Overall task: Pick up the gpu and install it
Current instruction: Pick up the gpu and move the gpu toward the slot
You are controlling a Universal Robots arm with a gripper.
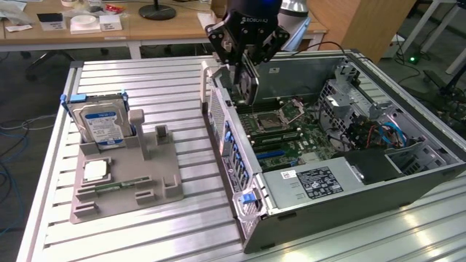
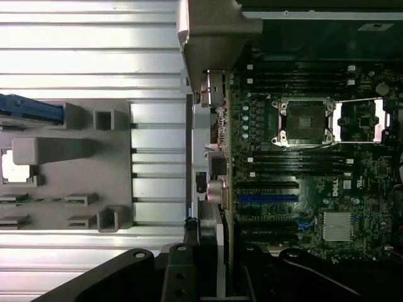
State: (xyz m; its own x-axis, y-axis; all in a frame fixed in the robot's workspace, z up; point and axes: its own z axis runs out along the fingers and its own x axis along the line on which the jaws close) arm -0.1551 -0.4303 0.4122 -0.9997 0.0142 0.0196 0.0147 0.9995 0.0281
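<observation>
Dark gpu [image 1: 248, 86] gripped by end effector [image 1: 245, 59], long axis vertical

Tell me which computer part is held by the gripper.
The gpu, a thin dark card hanging over the open case; the hard drive and processor sit in the grey holder.

1. The exterior view stands back and high, looking down at a slant over the ribbed surface [image 1: 145, 82], grey tray [image 1: 124, 180] and open computer case [image 1: 350, 202].
2. The wrist view faces straight down, close, past its fingers [image 2: 179, 277].
3. Both views share the motherboard [image 1: 291, 131] and the tray.
</observation>
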